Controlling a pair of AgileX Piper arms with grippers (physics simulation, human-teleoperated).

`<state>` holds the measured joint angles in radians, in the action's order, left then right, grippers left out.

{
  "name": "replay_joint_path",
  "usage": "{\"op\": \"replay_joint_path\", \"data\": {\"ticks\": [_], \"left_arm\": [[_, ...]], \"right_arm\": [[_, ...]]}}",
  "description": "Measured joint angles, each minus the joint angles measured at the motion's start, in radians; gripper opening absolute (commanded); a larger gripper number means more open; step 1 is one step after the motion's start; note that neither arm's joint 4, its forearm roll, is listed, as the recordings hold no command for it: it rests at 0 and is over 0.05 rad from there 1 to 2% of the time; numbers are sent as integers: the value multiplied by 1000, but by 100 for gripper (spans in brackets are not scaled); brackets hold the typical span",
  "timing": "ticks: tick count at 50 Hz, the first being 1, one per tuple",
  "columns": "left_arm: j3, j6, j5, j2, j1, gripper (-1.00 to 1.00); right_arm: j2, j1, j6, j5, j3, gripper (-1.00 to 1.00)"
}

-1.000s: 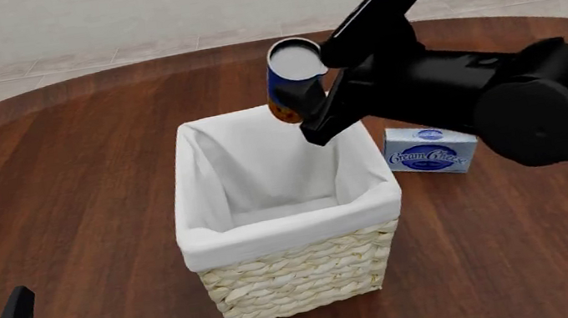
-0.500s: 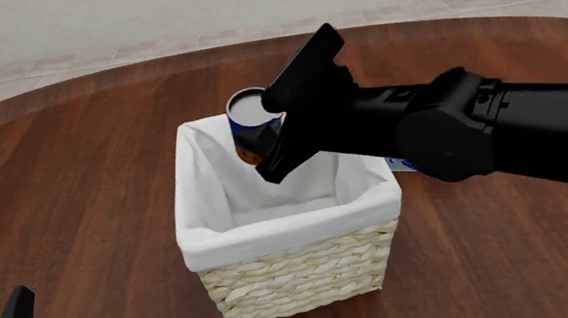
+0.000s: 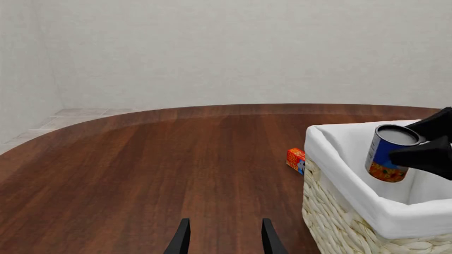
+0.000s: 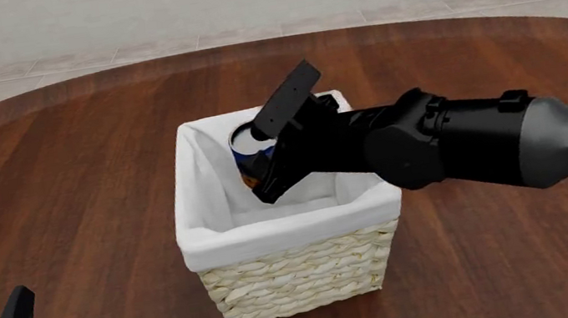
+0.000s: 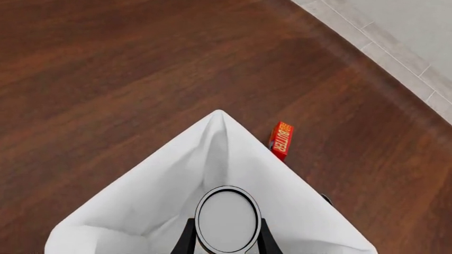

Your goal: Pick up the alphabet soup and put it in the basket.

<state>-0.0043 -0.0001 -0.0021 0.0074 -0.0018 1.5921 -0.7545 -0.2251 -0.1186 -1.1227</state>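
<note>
The alphabet soup (image 4: 251,145) is a small can with a blue label, an orange band and a silver lid. It hangs tilted inside the mouth of the basket (image 4: 290,272), just below the rim. My right gripper (image 4: 263,152) is shut on it, and the lid (image 5: 227,217) shows between the fingers in the right wrist view. The can (image 3: 388,152) also shows over the white lining (image 3: 339,174) in the left wrist view. My left gripper (image 3: 222,238) hovers open over bare table at the near left, far from the basket (image 3: 339,227).
A small red butter box (image 5: 279,140) lies on the table beyond the basket's far corner, also seen as the butter box (image 3: 296,160) from the left wrist. The round wooden table (image 4: 61,175) ends at a tiled floor behind.
My right arm has carried the can leftward and down, from above the basket's far right corner into its opening. The arm now hides the cream cheese box. The left arm has not moved.
</note>
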Motion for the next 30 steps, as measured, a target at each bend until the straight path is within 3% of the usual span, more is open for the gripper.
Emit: {"op": "replay_joint_path", "data": {"ticks": [30], "left_arm": [[0, 0, 0, 0, 0, 100]], "right_arm": [[108, 44, -20, -41, -21, -100]]}}
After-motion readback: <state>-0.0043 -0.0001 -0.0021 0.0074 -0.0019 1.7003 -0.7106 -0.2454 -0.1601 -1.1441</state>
